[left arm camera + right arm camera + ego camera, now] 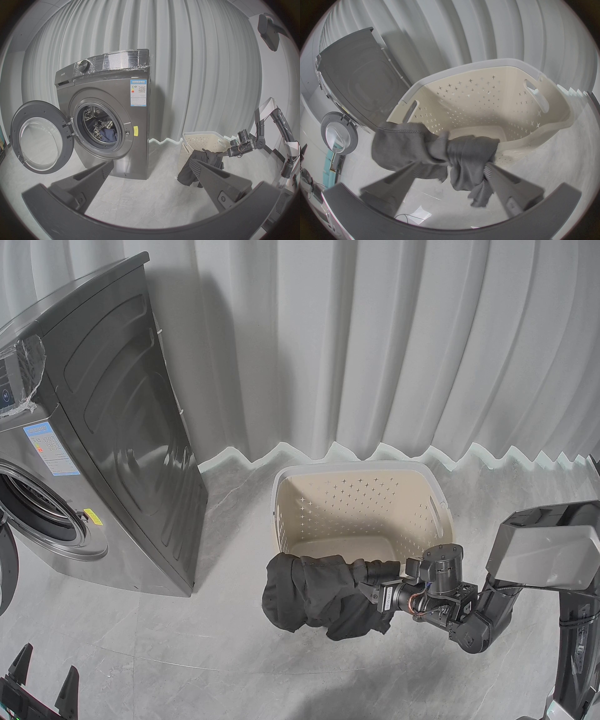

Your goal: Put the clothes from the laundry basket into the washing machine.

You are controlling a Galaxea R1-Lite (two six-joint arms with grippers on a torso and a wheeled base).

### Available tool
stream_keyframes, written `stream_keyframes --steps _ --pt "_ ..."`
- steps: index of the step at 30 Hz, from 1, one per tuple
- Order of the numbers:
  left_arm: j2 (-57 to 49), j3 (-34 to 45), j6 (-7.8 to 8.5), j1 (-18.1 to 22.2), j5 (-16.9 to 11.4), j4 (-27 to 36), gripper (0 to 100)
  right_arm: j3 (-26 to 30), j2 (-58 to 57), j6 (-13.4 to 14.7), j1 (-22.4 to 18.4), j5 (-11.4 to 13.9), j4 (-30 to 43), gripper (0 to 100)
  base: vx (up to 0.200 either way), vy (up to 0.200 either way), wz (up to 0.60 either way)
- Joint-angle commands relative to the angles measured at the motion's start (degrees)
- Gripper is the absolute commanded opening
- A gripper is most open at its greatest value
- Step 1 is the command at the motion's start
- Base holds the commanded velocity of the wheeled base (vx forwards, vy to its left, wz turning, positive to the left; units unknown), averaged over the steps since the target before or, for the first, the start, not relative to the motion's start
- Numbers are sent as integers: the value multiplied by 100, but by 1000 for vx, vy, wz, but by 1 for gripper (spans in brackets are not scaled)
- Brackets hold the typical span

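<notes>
Step in hand: gathering a load at the basket for the washer. The right gripper [374,582] is open around a dark garment [312,597] bunched up, draped over the laundry basket's near rim. Its jaws are spread around the thick wad, the cloth filling the gap between them.

The washing machine [112,446] stands well apart on the robot's left. Its door [37,137] is swung wide, and some blue cloth [107,135] is already in the drum [100,125].

The left gripper [150,164] sits low near the machine, jaws spread, holding nothing.

Next move, as I judge it: close the right gripper on the bundle, swing it left to the drum mouth, push it well inside, and release.
</notes>
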Motion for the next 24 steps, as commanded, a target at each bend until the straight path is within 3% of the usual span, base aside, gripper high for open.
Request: stream_keyframes --steps 1,10,24 --pt "-93 84 -2 1 1 0 100 -85 291 -33 -135 -2 -2 100 0 0 0" --pt "-93 84 -2 1 1 0 100 -59 546 -394 -433 -2 -2 100 0 0 0" --pt "-93 84 -2 1 1 0 100 -753 1117 -526 -530 -2 7 100 0 0 0"
